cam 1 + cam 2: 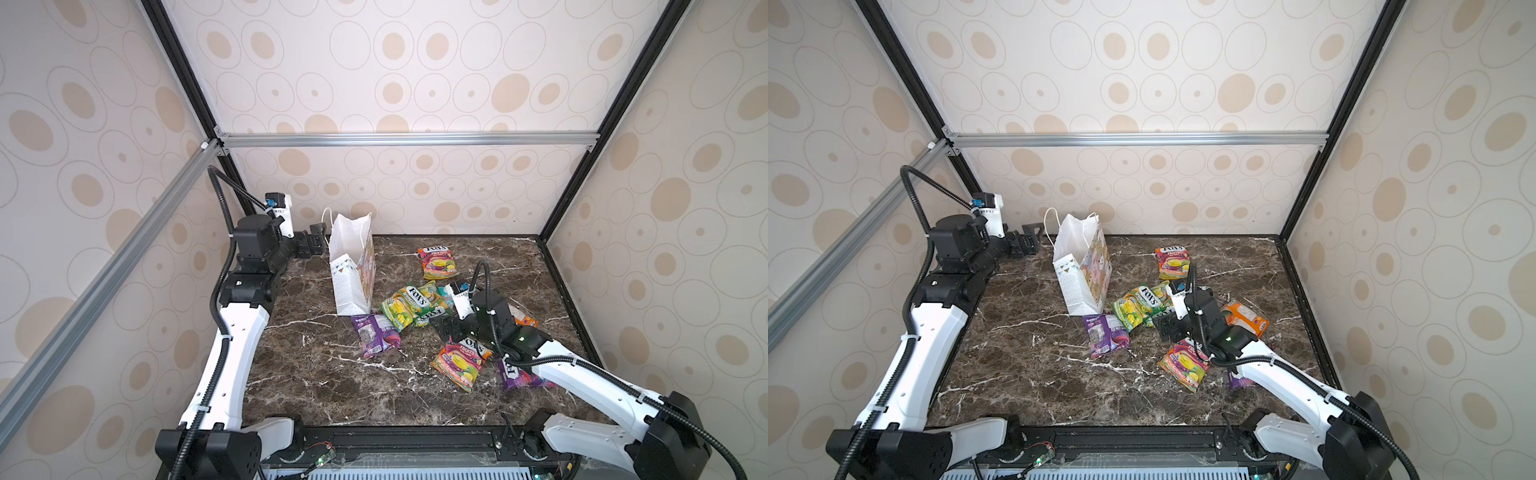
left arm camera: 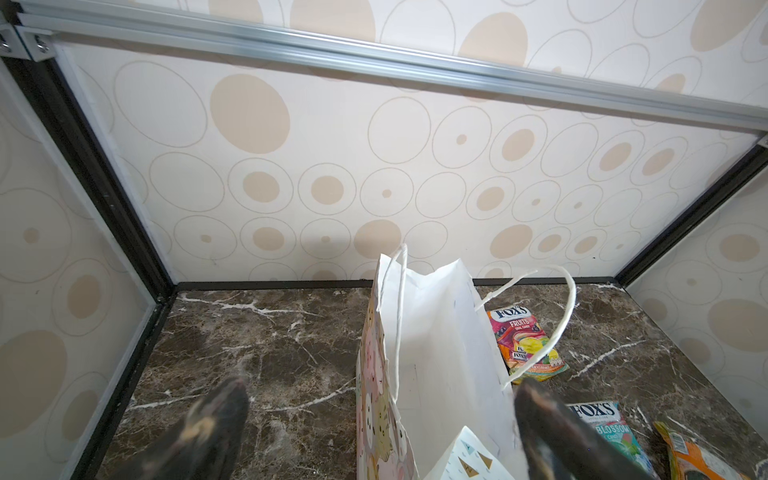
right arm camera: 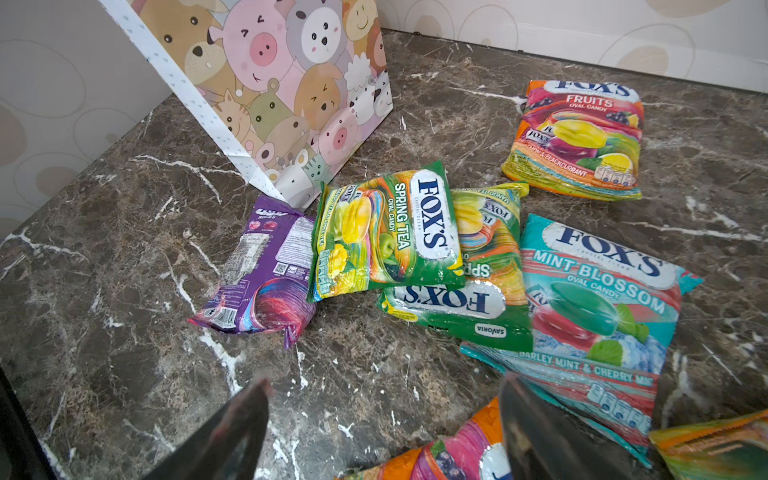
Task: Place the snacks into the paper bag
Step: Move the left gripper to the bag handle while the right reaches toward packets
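In a top view, a white paper bag [image 1: 351, 270] stands upright toward the back of the table [image 1: 316, 386], with snacks [image 1: 409, 305] scattered just to its right.

Left wrist view: the left gripper [image 2: 382, 388] is spread wide and empty, beside the bag's mouth.

Right wrist view: the right gripper [image 3: 384, 384] is spread apart and empty, among the snacks.

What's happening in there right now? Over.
Both grippers open, empty. Left gripper by upright paper bag; right gripper low over snacks on table. Nothing blocking.
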`<state>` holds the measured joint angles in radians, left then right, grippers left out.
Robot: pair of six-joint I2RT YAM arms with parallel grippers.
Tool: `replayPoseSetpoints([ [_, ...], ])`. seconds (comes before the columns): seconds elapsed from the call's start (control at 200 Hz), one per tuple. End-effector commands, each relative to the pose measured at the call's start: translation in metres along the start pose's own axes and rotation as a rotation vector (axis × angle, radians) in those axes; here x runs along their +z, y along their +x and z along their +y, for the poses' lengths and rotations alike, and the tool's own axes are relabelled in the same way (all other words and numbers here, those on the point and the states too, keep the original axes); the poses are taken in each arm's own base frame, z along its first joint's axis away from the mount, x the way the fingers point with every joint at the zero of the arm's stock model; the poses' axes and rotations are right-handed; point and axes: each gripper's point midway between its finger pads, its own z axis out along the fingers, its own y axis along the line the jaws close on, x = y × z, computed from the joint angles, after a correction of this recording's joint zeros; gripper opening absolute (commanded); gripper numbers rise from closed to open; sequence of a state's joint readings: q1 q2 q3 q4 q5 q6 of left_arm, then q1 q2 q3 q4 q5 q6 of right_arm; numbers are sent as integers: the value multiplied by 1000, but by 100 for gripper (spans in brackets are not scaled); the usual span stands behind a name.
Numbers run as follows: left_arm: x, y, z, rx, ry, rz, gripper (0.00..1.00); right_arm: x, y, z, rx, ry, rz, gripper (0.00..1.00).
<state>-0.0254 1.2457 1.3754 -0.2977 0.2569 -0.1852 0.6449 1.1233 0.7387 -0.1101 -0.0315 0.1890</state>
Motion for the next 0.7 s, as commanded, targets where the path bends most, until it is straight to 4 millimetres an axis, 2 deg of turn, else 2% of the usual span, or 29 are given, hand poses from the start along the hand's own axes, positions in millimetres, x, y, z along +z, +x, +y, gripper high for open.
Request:
replayPoseSetpoints([
  [0.0,1,-29,-12,56,58,-64,99,3,1,6,25,-24,-9,88],
  [0.14,16,-20,-13,49,79,-28,92,6,2,7,35,-21,-2,88],
  [0.275,26,-11,-11,53,84,-11,89,7,1,12,43,-32,-9,88],
  [0.565,51,-9,-13,42,122,13,82,6,-3,21,29,-50,-31,88],
  [0.69,60,2,-7,47,100,44,79,6,-3,22,37,-52,-13,86],
])
